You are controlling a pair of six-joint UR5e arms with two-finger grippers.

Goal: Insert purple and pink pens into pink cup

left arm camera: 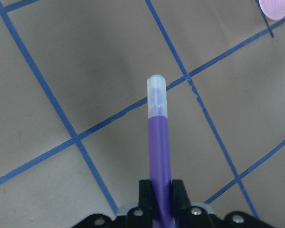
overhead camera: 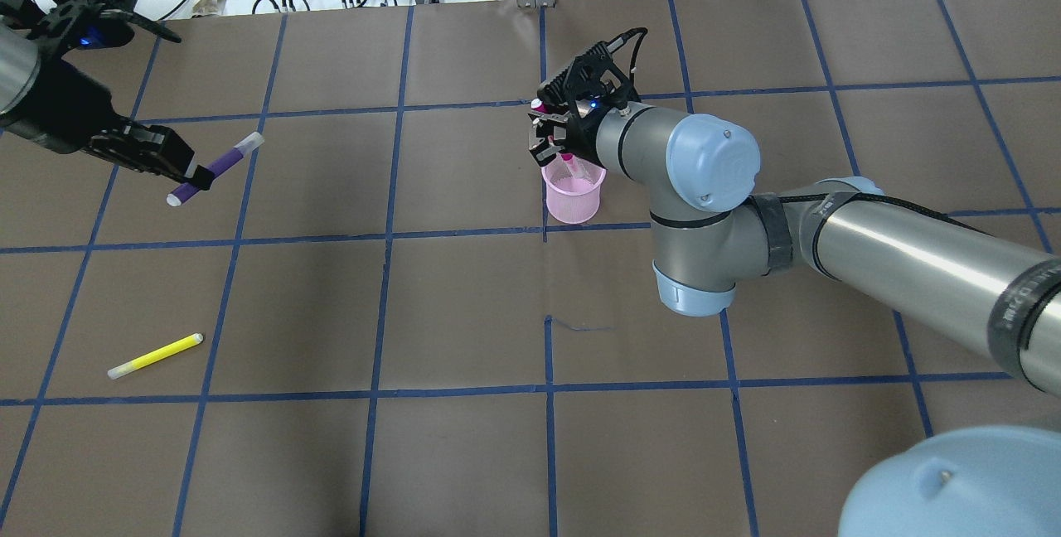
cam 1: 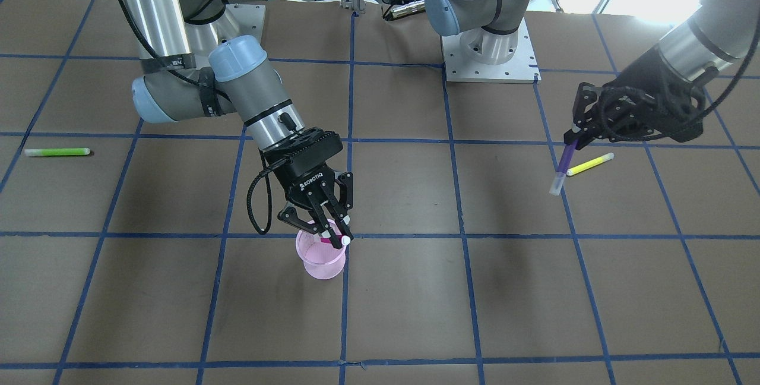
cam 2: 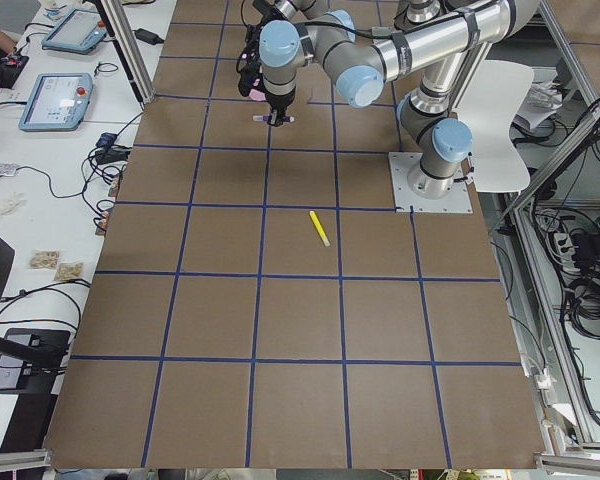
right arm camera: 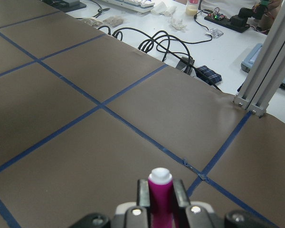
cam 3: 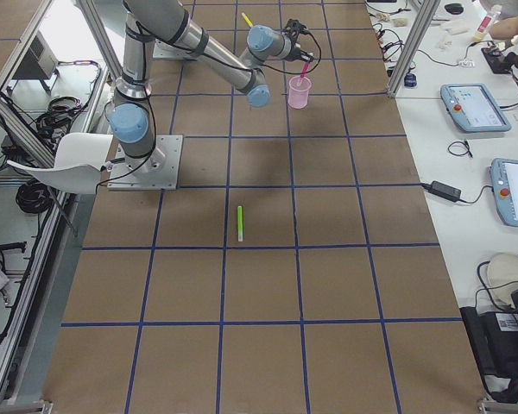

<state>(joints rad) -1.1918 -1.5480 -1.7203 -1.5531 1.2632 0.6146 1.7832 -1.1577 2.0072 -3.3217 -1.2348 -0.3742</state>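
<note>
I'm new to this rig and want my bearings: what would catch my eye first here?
The right gripper, mid-table, holds a pink pen tilted at the mouth of the pink cup. Far to the side, the left gripper holds a purple pen in the air, well away from the cup. A yellow pen and a green pen lie loose on the table.

Pink cup; purple pen; pink pen
</note>
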